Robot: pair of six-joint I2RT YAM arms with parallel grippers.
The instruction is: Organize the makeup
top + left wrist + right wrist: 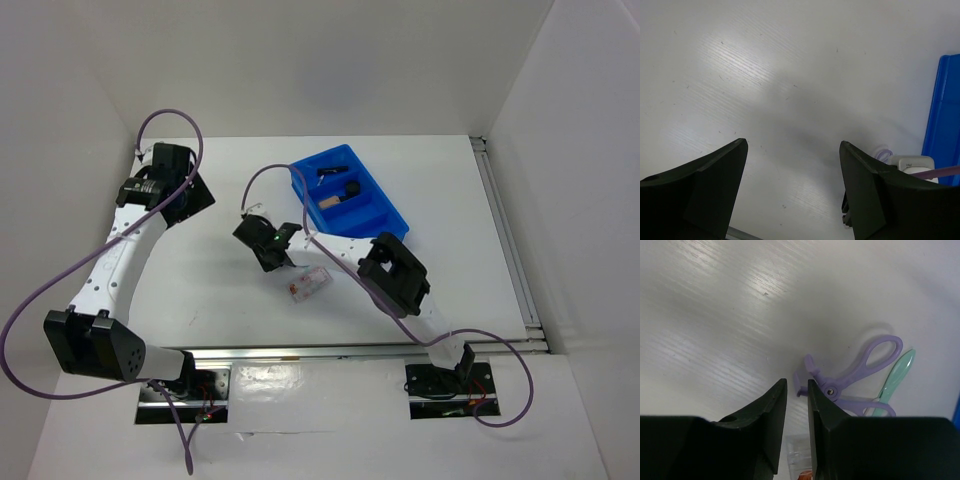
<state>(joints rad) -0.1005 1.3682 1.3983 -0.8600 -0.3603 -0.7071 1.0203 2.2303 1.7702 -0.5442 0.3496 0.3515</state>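
Observation:
My right gripper [796, 381] hangs low over the table with its jaws a narrow gap apart. The curved head of the lilac looped tool [860, 367] lies right at its tips, and I see no grip on it. A mint-green slim piece [897, 375] rests beside the tool. The clear pink-red packet [800, 455] lies under the fingers, and the top view shows this packet [308, 285] just near of the right gripper [272, 258]. My left gripper [792, 142] stands wide open over bare table at the far left [188, 195]. A beige black-capped bottle [335, 198] and a black item [330, 172] lie in the tray.
The blue compartment tray [390, 218] stands at the back right of centre, and its edge [942, 110] shows in the left wrist view. White walls close in the table on the left, back and right. A metal rail [505, 240] runs along the right edge.

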